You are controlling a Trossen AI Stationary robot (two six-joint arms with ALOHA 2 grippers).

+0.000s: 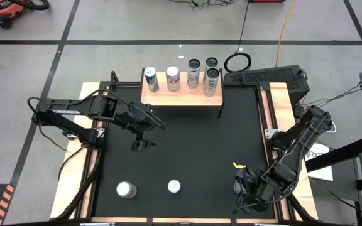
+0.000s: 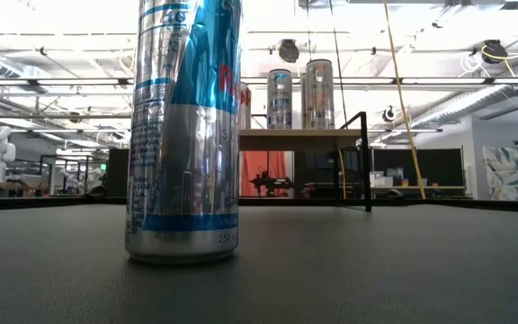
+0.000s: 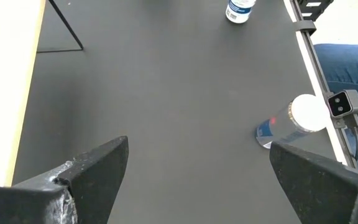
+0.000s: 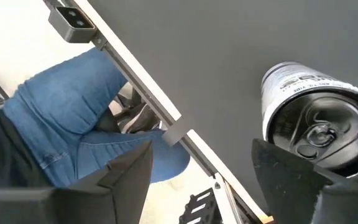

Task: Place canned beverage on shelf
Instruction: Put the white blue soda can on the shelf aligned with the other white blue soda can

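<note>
Left gripper point(image 1: 142, 145) hangs over the black worktop point(image 1: 200, 150) in front of the shelf point(image 1: 181, 97), jaws wide apart, nothing between them. Right gripper point(image 1: 241, 188) sits low at the worktop's near right corner, jaws apart; a can point(image 4: 312, 134) lies right by one finger point(image 4: 291, 180), contact unclear, not gripped. Two more cans stand on the near side: one point(image 1: 126, 189) left, one point(image 1: 174, 186) middle. The shelf at the far edge carries five cans point(image 1: 173, 78). A person's jeans-clad leg point(image 4: 73, 106) shows beside the worktop.
</note>
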